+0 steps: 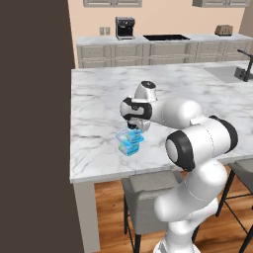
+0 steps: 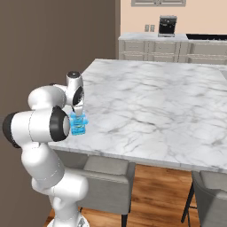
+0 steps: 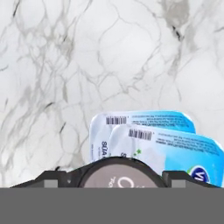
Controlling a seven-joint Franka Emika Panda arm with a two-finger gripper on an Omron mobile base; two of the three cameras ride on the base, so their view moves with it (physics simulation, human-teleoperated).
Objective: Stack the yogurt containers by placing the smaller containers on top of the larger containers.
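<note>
A small dark cup with a pale lid (image 3: 120, 173) sits on top of the light-blue and white yogurt pack (image 3: 151, 138), toward the pack's far side. The pack (image 1: 129, 144) rests on the marble island near its front left corner and also shows in the right base view (image 2: 79, 127). My gripper (image 1: 134, 129) points straight down over the pack (image 2: 78, 113). In the hand view its fingertips (image 3: 54, 178) flank the cup, and the gripper (image 3: 117, 181) stands open wide with narrow gaps at the cup's sides.
The marble island (image 1: 99, 94) ends a little in front of the pack. Grey stools (image 1: 148, 192) stand under that edge. A dark wall (image 1: 34, 123) rises at the left. A sink (image 1: 232, 73) lies at the island's far right. A coffee machine (image 1: 124, 28) is on the back counter.
</note>
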